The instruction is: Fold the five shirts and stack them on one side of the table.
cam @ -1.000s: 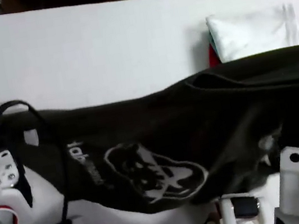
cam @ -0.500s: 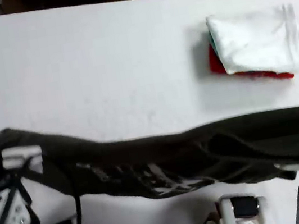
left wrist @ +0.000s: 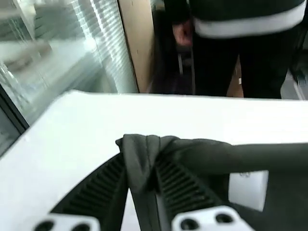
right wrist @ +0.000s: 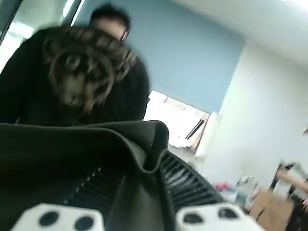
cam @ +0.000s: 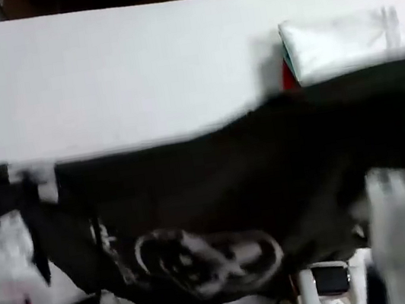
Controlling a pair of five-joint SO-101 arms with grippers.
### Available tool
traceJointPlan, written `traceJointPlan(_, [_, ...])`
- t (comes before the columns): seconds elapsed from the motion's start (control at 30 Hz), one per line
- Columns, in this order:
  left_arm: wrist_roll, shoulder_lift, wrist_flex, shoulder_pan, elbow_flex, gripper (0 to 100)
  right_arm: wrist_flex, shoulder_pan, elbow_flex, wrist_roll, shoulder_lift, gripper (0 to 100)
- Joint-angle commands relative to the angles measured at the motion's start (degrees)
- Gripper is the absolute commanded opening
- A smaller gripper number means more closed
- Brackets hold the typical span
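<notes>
Left gripper and right gripper each pinch the black shirt; advise laying it taut, level, clear of the folded stack.

The white table bears a folded shirt stack.

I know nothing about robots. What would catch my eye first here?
A black shirt with a white graphic hangs stretched across the near side of the white table, its ends pinched in the left end effector and the right end effector. At the far right lies a stack of folded shirts, white on top, red beneath.
</notes>
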Motion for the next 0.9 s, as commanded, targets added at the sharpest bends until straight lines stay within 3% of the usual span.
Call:
traceJointPlan(0.0, [0.44, 6.95, -6.42, -0.09, 3.21, 3, -3.21, -1.89, 8.62, 0.18, 5.58, 1.9])
traceJointPlan(0.27, [0.26, 23.82, -20.75, 0.26, 11.3, 3, -20.7, -3.74, 29.63, 0.53, 15.16, 1.9])
traceJointPlan(0.5, [0.18, 43.52, -32.0, 2.46, 8.92, 3, -36.88, -4.26, 30.42, 0.53, 32.57, 1.9])
traceJointPlan(0.73, [0.26, 64.35, -29.27, 3.16, -11.38, 3, -39.78, -4.35, 13.71, 0.53, 54.55, 1.9])
traceJointPlan(0.87, [0.35, 76.04, -25.32, 3.43, -21.93, 3, -35.3, -6.02, 7.82, 0.26, 65.54, 1.9])
